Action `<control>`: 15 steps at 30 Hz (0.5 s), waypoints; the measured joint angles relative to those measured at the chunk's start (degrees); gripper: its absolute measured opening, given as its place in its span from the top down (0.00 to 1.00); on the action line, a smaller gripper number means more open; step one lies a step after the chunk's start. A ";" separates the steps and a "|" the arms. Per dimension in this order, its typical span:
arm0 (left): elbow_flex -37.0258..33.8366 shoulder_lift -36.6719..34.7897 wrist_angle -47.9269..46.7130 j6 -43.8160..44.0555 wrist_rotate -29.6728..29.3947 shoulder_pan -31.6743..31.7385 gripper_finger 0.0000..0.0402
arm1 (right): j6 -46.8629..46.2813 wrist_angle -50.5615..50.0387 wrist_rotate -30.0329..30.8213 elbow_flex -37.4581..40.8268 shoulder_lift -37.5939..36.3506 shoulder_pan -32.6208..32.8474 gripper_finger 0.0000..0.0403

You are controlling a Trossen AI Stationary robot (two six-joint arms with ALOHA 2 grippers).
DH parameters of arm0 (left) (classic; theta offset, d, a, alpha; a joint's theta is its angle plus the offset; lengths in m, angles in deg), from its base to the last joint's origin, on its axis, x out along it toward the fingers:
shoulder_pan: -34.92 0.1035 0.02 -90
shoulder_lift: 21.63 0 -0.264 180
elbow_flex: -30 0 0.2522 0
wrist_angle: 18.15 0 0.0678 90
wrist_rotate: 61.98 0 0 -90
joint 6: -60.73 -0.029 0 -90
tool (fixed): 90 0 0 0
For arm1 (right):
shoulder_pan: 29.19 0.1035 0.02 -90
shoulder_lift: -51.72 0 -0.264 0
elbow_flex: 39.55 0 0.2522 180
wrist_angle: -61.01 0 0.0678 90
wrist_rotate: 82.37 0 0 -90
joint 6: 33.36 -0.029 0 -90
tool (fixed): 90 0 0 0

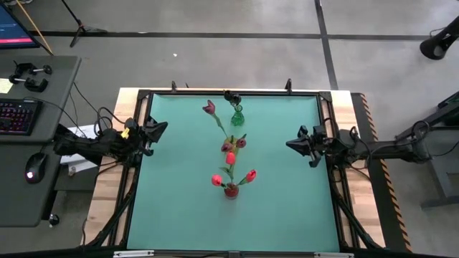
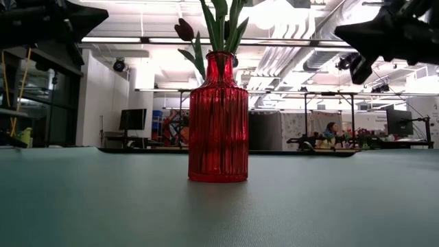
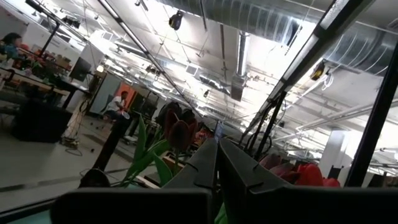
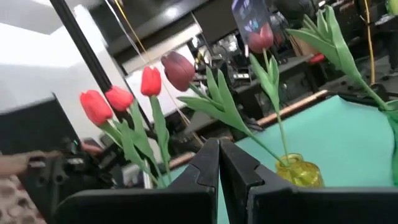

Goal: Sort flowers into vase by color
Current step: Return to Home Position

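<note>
Three small vases stand in a row down the middle of the green table. The red vase (image 1: pixel 231 190) (image 2: pixel 218 120) holds three bright red tulips (image 1: pixel 216 180) (image 4: pixel 93 106). The yellow vase (image 1: pixel 231 145) (image 4: pixel 298 171) holds maroon tulips. The green vase (image 1: pixel 237 115) at the far side holds black tulips. My left gripper (image 1: pixel 163 129) (image 3: pixel 217 152) hovers shut above the table's left edge. My right gripper (image 1: pixel 290 144) (image 4: pixel 218 152) hovers shut right of the vases. Neither holds anything.
A black frame (image 1: pixel 143 97) rims the green mat, with bare mat on both sides of the vase row. A desk with a keyboard (image 1: pixel 16 116) and mouse (image 1: pixel 34 168) stands left of the table. A seated person (image 3: pixel 115 106) shows far off in the room.
</note>
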 joint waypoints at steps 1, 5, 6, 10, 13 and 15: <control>0.00 0.00 0.02 0.00 0.01 0.00 1.00 | -0.62 1.83 0.18 1.20 -0.18 0.26 1.00; 0.03 0.00 -0.10 0.02 0.03 0.00 1.00 | 1.08 0.93 0.57 1.28 -0.09 1.03 1.00; 0.04 0.00 -0.46 0.01 0.04 0.00 1.00 | 1.20 -0.67 0.57 1.28 -0.17 1.03 1.00; 0.10 -0.57 -4.92 0.02 0.04 0.00 1.00 | 2.02 -7.28 0.59 1.26 -0.13 1.03 1.00; 0.11 -2.54 -17.06 0.02 0.05 0.00 1.00 | 1.90 -11.91 0.57 1.25 -0.13 1.03 1.00; 0.18 -3.81 -27.85 -0.12 0.02 0.00 1.00 | 1.95 -15.15 0.59 1.24 -0.15 1.03 1.00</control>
